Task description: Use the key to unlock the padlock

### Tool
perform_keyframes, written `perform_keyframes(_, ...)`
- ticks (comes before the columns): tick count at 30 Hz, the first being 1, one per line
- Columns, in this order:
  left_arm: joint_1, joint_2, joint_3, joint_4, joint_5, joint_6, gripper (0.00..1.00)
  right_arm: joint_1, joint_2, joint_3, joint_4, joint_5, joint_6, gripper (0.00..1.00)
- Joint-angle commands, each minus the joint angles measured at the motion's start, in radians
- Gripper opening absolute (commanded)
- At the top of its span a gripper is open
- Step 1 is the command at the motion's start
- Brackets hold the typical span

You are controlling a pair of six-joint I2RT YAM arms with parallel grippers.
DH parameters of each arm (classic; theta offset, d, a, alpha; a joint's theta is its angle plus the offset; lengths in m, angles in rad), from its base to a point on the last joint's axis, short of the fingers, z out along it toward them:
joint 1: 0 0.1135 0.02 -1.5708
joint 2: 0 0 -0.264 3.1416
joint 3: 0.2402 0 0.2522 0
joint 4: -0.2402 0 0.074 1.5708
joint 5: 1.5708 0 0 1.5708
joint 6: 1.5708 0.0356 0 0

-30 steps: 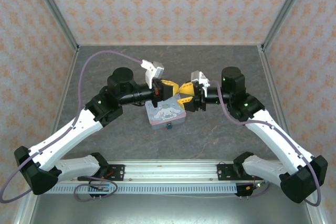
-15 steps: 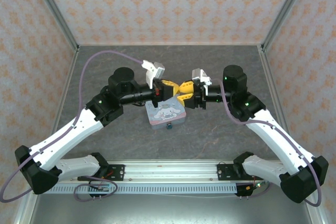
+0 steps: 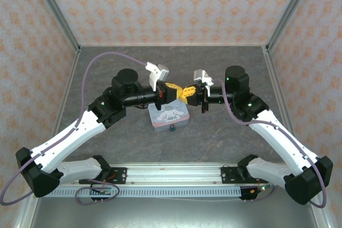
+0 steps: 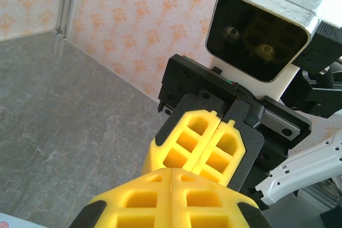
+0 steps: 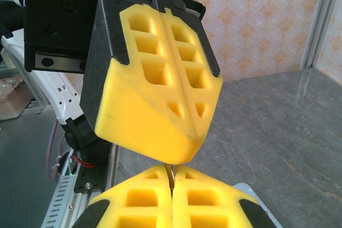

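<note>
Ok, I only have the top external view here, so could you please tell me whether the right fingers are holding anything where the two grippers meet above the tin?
Observer: Yes. In the right wrist view the right gripper is shut, and a thin brownish sliver, seemingly the key, is pinched in the seam between its fingers.
Operator: Thank you. And is the left gripper open or shut?
Observer: Shut. In the left wrist view the left gripper has its fingers pressed together with no gap. The right wrist view puts their tip right at the key's upper end, but I cannot tell whether they pinch it too.
</note>
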Motion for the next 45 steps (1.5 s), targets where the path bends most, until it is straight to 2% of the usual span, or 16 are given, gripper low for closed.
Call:
perform_keyframes(1,-0.004,-0.017,-0.011,0.01,-0.038,0.021,0.0,0.008,-0.015,0.024,-0.025,-0.012,-0.032,0.0)
perform_keyframes(3,-0.005,-0.021,-0.011,0.006,-0.061,0.014,0.01,0.008,-0.023,0.014,-0.035,0.005,-0.032,0.0)
perform_keyframes(4,-0.003,-0.024,-0.011,0.003,-0.075,0.011,0.07,0.007,-0.028,0.011,-0.043,0.017,-0.032,0.0)
perform_keyframes(7,0.002,-0.037,-0.006,-0.025,-0.148,-0.005,0.47,0.008,-0.046,-0.006,-0.089,0.088,-0.032,0.0)
perform_keyframes(9,0.008,-0.05,-0.002,-0.065,-0.22,-0.017,0.67,0.007,-0.061,-0.026,-0.13,0.147,-0.029,0.0)
perform_keyframes(11,0.019,-0.058,-0.002,-0.108,-0.293,-0.03,0.76,0.008,-0.078,-0.058,-0.148,0.218,-0.008,0.0)
perform_keyframes(14,0.023,-0.057,-0.014,-0.197,-0.429,-0.037,0.83,0.009,-0.103,-0.121,-0.148,0.334,0.053,0.0)
perform_keyframes(17,0.023,-0.031,-0.053,-0.275,-0.554,-0.064,0.85,0.009,-0.124,-0.192,-0.12,0.432,0.133,0.0)
perform_keyframes(22,0.015,0.077,-0.126,-0.316,-0.602,-0.122,0.84,0.01,-0.143,-0.294,-0.091,0.621,0.235,0.0)
perform_keyframes(28,-0.045,0.242,-0.09,-0.373,-0.757,-0.179,0.82,0.009,-0.169,-0.357,-0.089,0.826,0.308,0.0)
perform_keyframes(34,-0.093,0.422,0.037,-0.501,-0.875,-0.211,0.78,0.01,-0.181,-0.376,-0.093,0.889,0.326,0.0)
perform_keyframes(42,-0.111,0.55,0.104,-0.505,-0.839,-0.235,0.74,0.01,-0.173,-0.369,-0.097,0.901,0.328,0.0)
perform_keyframes(45,-0.109,0.593,0.137,-0.534,-0.834,-0.287,0.74,0.01,-0.171,-0.364,-0.103,0.898,0.329,0.0)
